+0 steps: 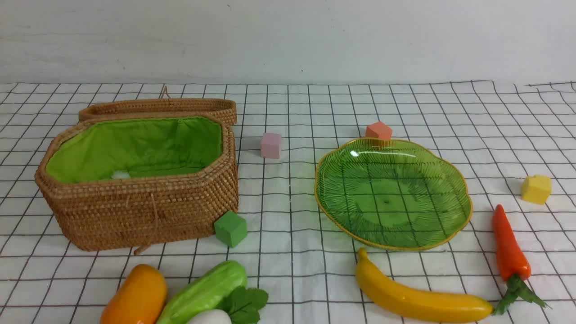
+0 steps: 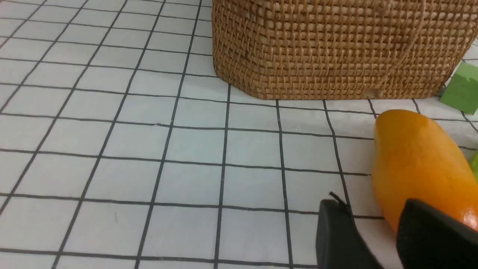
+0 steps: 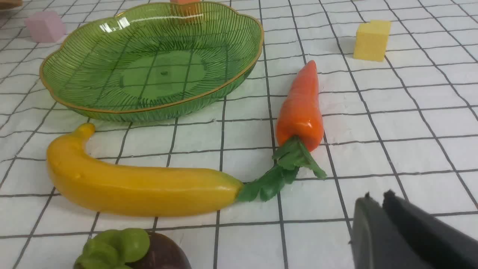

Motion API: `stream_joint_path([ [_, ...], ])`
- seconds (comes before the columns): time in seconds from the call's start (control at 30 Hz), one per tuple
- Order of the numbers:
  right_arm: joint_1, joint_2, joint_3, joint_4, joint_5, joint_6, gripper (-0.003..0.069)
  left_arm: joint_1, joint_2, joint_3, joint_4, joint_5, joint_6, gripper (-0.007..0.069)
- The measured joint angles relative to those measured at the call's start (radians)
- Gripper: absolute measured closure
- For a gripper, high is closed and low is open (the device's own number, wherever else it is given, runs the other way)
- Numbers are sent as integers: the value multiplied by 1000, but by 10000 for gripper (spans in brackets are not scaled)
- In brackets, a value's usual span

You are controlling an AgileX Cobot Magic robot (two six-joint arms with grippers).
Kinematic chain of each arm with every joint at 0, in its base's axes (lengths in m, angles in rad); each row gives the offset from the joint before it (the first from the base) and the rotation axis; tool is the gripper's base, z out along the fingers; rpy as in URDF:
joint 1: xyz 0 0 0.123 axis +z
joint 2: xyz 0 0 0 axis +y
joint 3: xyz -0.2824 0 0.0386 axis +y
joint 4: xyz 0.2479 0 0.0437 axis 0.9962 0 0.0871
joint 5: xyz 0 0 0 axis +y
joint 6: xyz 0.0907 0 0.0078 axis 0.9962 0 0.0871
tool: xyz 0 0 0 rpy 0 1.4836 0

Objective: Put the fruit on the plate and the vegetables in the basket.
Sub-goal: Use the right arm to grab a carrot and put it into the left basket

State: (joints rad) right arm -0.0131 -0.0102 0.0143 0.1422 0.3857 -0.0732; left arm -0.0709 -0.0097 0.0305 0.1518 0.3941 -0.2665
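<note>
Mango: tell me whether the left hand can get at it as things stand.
Probably yes. The left hand sits open right beside the mango, with only bare cloth between; the cucumber lies on its far side.

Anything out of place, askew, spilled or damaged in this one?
Nothing spilled or damaged. One oddity: a small white patch low inside the basket; I cannot tell what it is. The plate sits level and empty.

Mango (image 1: 135, 294) and cucumber (image 1: 204, 292) cut by front view's bottom edge; radish (image 1: 209, 317) nearly all cut off, only white top and leaves show; mangosteen (image 3: 164, 256) cut by right wrist view's edge; orange cube (image 1: 379, 130) partly behind plate (image 1: 391, 193); white speck (image 1: 120, 174) in basket (image 1: 135, 216) too small to tell
</note>
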Motion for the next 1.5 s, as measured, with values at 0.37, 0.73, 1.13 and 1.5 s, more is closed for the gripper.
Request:
stream_joint_path([
  [0.37,0,0,0,0,0,0,583,0,0,0,0,0,0,386],
  [0.73,0,0,3,0,-21,0,568,0,0,0,0,0,0,386],
  [1.13,0,0,11,133,-311,0,552,0,0,0,0,0,0,386],
  [1.5,0,0,-62,233,-514,118,538,0,0,0,0,0,0,386],
])
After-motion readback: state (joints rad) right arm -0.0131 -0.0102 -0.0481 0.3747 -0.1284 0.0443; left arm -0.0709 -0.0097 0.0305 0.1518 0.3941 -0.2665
